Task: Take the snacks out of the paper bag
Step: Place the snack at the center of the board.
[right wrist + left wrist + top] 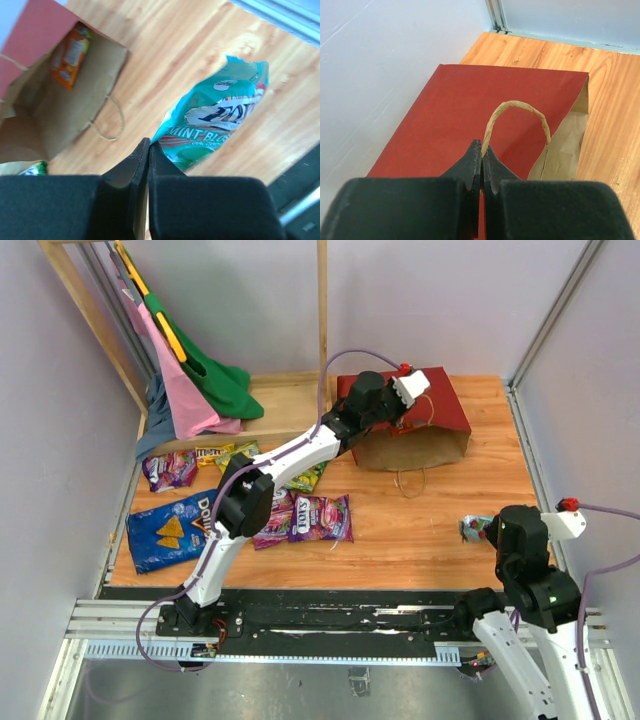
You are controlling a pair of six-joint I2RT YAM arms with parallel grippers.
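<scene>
The dark red paper bag (440,405) lies on its side at the back of the table, its brown mouth (410,452) facing the arms. My left gripper (408,390) is above it, shut on its string handle (520,106); the red side (460,110) fills the left wrist view. My right gripper (149,142) is shut on the corner of a teal mint packet (220,117), seen at the table's right (472,528). An orange packet (72,55) lies inside the bag (30,45). A blue Doritos bag (170,530), purple packets (320,518) and a yellow-green packet (306,478) lie at left.
Pink (170,375) and green (218,382) garments hang from a wooden rack (85,310) at the back left. A second purple packet (168,470) and a yellow packet (215,453) lie below them. The bag's loose lower handle (410,482) trails on the wood. Walls close in both sides.
</scene>
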